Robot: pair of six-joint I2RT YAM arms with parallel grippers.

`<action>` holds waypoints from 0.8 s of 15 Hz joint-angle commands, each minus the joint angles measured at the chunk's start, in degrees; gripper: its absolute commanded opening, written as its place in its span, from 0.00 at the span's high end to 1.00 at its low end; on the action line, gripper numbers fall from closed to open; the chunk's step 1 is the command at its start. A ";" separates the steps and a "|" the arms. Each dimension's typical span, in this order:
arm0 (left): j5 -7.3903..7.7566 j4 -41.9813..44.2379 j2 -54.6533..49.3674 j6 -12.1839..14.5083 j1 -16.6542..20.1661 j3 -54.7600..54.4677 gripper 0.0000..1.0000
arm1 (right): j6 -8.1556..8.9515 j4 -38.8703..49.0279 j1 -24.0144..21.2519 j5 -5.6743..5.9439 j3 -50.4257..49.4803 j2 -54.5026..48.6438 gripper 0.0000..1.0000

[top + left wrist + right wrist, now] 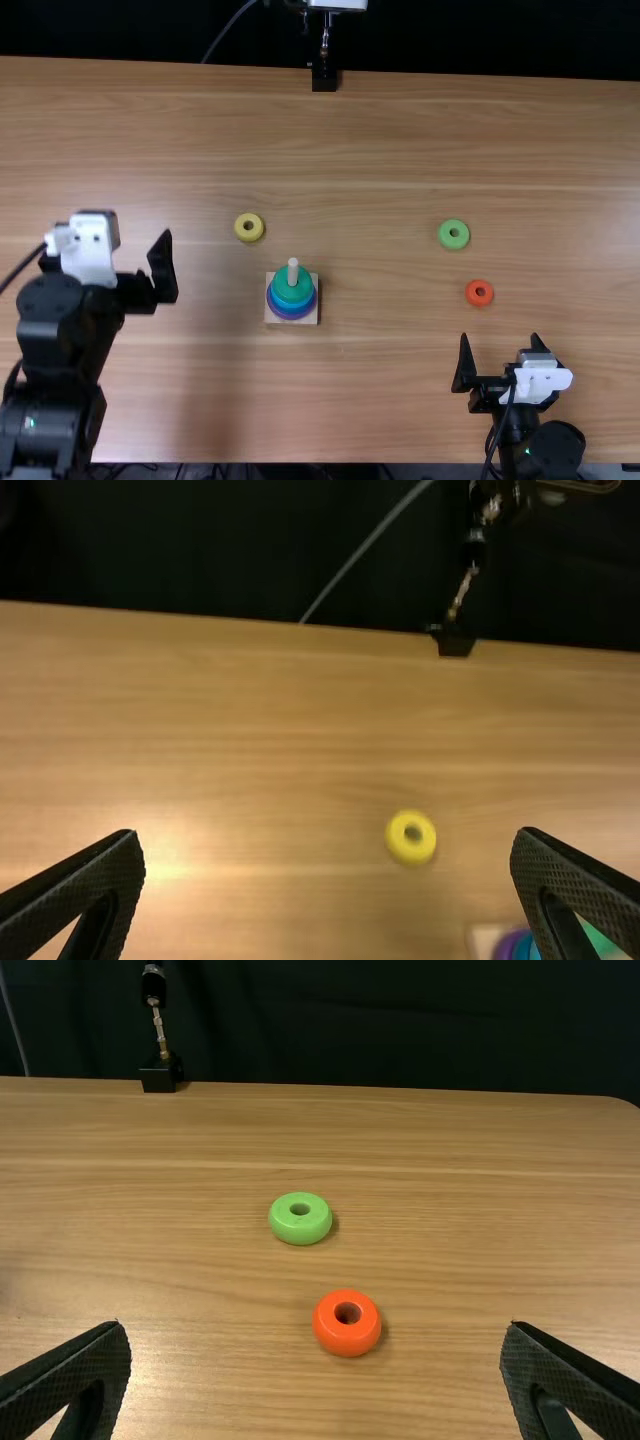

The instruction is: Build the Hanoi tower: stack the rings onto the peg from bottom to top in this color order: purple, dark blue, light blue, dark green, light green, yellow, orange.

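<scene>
Firstly, bench (380, 200), light brown, wood-grained; dark cloth (480, 40) beyond. Left tool (135, 224), fingers wide apart. Yellow ring (240, 228), flat on bench. Square base (310, 316) with peg (293, 268), bearing purple, blue and dark green rings (290, 291). Black stand (323, 80), bench's far edge. Light green ring (445, 237). Orange ring (472, 294), nearer. Right tool (500, 336), fingers likewise spread.
</scene>
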 commanded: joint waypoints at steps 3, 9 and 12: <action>-0.60 4.93 -17.99 3.20 0.99 -18.76 0.00 | 0.33 -4.51 -0.70 -0.78 -3.88 -1.43 0.00; -0.81 8.51 -38.73 3.20 0.99 -36.87 0.00 | 0.33 -4.51 -0.70 -0.78 -3.88 -1.43 0.00; -1.02 8.09 -42.69 3.20 1.25 -40.74 0.00 | 0.33 -4.51 -0.70 -0.88 -3.88 -1.43 0.00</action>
